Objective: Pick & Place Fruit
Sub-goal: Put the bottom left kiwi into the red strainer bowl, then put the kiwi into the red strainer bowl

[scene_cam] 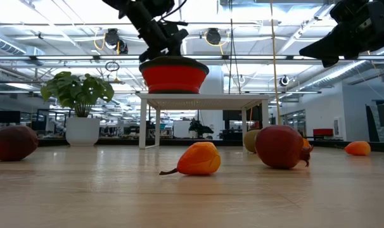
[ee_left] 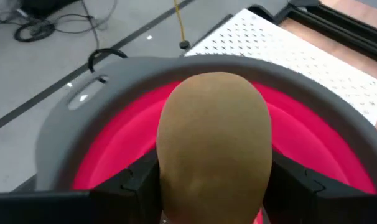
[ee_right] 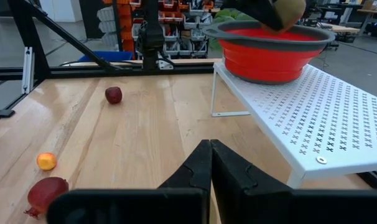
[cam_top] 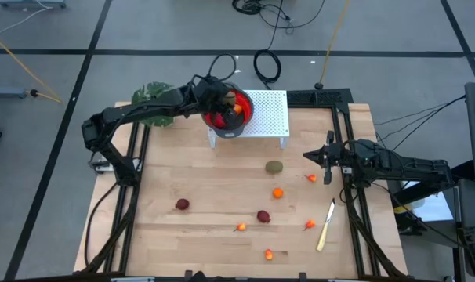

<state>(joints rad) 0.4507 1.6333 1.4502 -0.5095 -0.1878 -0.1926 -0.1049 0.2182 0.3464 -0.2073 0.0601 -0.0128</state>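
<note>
Nearest the low camera: a small orange fruit (scene_cam: pixel 198 159) with a curled stem, lying on the wooden table (cam_top: pixel 222 235). Just behind it to the right, a dark red round fruit (scene_cam: pixel 281 146), matt skin with a frilled end; an olive-brown oval (scene_cam: pixel 249 140) is partly hidden behind that one. Another dark red fruit (scene_cam: pixel 12 142) sits far left, and a small orange piece (scene_cam: pixel 358 148) far right.

From above, the loose fruit is scattered over the middle and near half of the table, pieces well apart from each other. A pale-handled knife (cam_top: pixel 325 225) lies at the right side.

Right gripper (ee_right: pixel 210 163): fingers pressed together, empty, hovering over the right edge of the table.

Farther back: white perforated stand (cam_top: pixel 269 115) carrying a red bowl with a grey rim (ee_right: pixel 269 45).

Left gripper (ee_left: pixel 213 186): poised over the bowl, jaws clamped on either side of an olive-brown oval fruit (ee_left: pixel 214 140) — smooth, dull, egg-shaped. Fruit is above the bowl's red interior; whether it touches the bowl cannot be told.

Beyond the stand's left: leafy green plant (cam_top: pixel 153 102).
</note>
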